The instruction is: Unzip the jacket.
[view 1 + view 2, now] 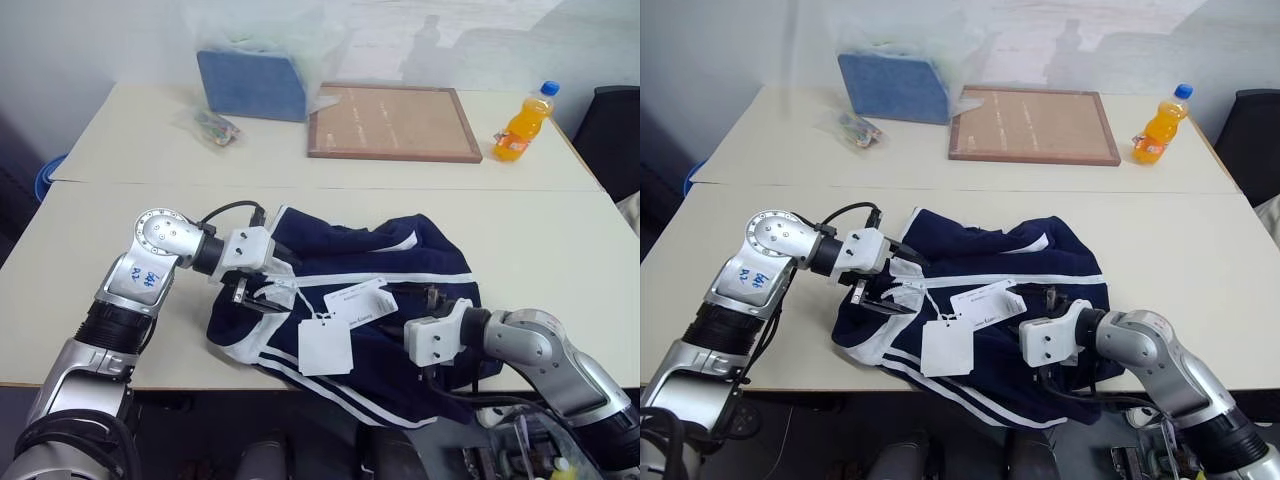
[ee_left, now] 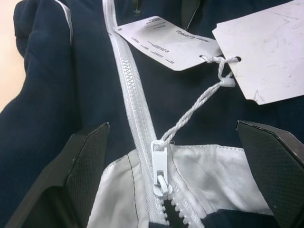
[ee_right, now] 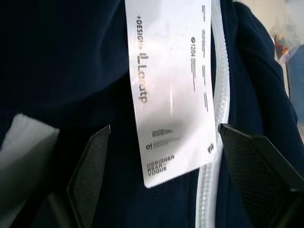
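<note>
Yet blue cloth point(image 1: 250, 85) inside clear bag point(image 1: 262, 45)

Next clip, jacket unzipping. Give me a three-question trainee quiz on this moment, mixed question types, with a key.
1. True or false: the left gripper is shut on the zipper pull.
2. What hangs from the zipper pull by a white string?
A. paper tags
B. a key ring
C. a ribbon bow
3. Fill in: on the far table, the orange drink bottle stands beside the ____ board.

Key:
1. False: its fingers stand open on either side of the pull, on the jacket, near the collar end.
2. A: the paper tags.
3. Brown framed.
</note>
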